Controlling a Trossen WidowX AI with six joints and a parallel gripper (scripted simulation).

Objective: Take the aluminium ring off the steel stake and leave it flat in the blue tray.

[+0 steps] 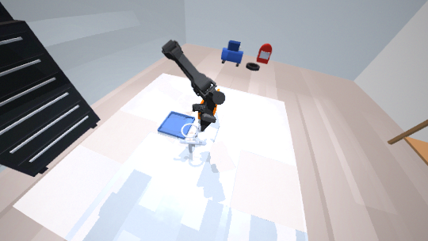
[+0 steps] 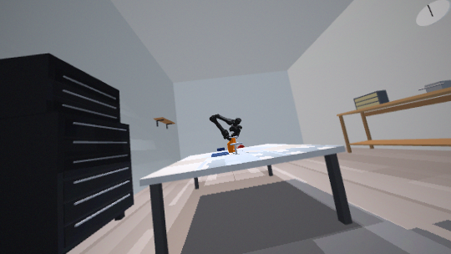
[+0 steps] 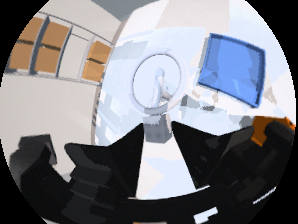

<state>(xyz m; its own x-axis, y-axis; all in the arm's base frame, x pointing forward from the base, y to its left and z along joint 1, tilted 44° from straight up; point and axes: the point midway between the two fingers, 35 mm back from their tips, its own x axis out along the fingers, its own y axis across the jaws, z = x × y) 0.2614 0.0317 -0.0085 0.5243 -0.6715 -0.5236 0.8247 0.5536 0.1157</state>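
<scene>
Because its welded tab is pinched between my partly parted fingertips, the ring point(image 1: 182, 131) point(image 3: 135, 82) hangs from my claw point(image 1: 202, 126) point(image 3: 157, 124), out beyond the tips. It is clear of the table, up near the stake's cross-bar point(image 1: 186, 141). Past it, the blue tray point(image 1: 160, 128) point(image 3: 261, 80) lies to one side, its raised rim bounding an open inside.

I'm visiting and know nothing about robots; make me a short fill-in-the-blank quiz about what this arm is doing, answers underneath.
The black gripper is closed on the small tab of an aluminium ____.
That held piece is up in the air, with its tab between the gripper's two ____.
The shallow square tray on the table is coloured ____.
The steel stake has a bar across it and stands on the ____.

Missing words: ring; fingers; blue; table.
</scene>
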